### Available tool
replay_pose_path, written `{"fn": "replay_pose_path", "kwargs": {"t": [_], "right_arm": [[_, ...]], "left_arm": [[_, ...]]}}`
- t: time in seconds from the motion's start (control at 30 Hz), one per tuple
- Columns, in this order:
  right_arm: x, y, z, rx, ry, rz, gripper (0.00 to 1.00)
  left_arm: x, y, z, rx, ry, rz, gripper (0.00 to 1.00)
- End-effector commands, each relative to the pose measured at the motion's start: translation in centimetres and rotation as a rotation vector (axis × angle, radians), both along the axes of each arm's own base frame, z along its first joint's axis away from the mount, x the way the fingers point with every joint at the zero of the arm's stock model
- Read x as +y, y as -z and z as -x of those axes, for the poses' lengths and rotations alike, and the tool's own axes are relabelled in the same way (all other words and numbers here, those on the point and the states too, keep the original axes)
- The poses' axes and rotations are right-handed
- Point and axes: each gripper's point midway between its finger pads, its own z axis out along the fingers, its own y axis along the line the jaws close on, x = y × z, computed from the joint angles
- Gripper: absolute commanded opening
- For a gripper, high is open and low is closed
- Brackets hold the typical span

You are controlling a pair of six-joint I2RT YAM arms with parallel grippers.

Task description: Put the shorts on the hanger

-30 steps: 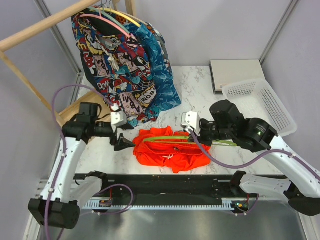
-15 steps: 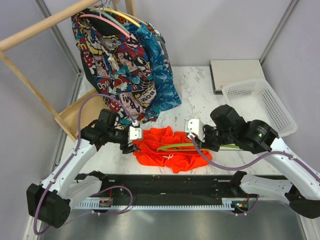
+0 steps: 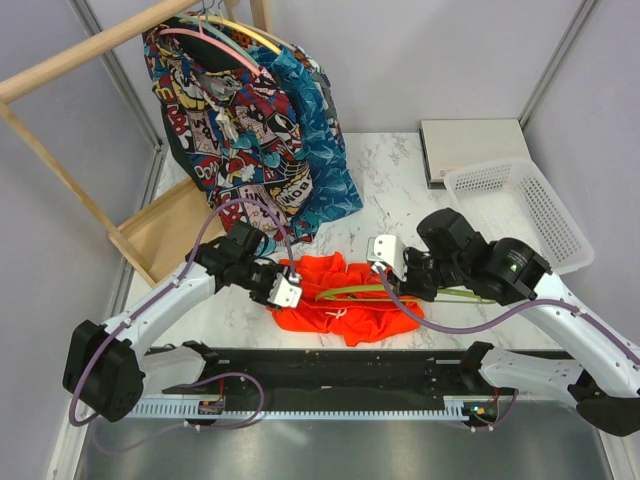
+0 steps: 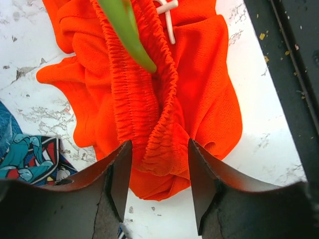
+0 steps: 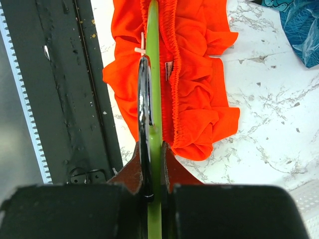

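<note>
walls: grey panels (image 3: pixel 430 50) | table: white marble (image 3: pixel 385 180) | rack: pale wood, left (image 3: pixel 90 55)

Two arms, same build. Left arm (image 3: pixel 150 315): white link shells, black round joint housings, black base. Right arm (image 3: pixel 585 335): same, plus a small green mark (image 3: pixel 517 264) on one black joint. Purple cable (image 3: pixel 225 207) loops along each arm. White camera block (image 3: pixel 287 291) at each wrist. Left gripper (image 4: pixel 157 149): fingers (image 4: pixel 117 174) black, flat, wedge-tipped. Right gripper (image 5: pixel 153 149): dark fingers too, black body behind.
</note>
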Motion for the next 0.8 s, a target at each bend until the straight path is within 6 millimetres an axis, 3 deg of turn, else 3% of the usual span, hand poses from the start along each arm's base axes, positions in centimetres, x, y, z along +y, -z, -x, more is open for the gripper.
{"fn": "replay_pose_path", "kwargs": {"t": [0.0, 0.13, 0.17, 0.3, 0.5, 0.77], "right_arm": [[0.5, -1.1, -0.8, -0.034, 0.029, -0.041, 0.0], [0.9, -1.2, -0.7, -0.016, 0.03, -0.063, 0.0], [1.0, -1.2, -0.7, -0.009, 0.029, -0.069, 0.0], [1.9, -0.3, -0.3, 0.039, 0.009, -0.079, 0.0], [4.2, -0.8, -1.2, 0.052, 0.003, -0.155, 0.0], [5.6, -0.7, -2.8, 0.005, 0.001, -0.187, 0.0]], "left_arm": [[-0.1, 0.1, -1.1, -0.134, 0.119, -0.073, 0.51], [0.1, -0.1, -0.4, -0.155, 0.173, -0.092, 0.35], [0.0, -0.1, -0.2, -0.166, 0.191, -0.101, 0.24], [0.4, 0.1, 0.3, -0.179, 0.208, -0.141, 0.02], [-0.3, -2.1, 0.7, -0.219, 0.206, -0.073, 0.02], [-0.7, -4.9, 1.4, -0.174, 0.184, -0.034, 0.02]]}}
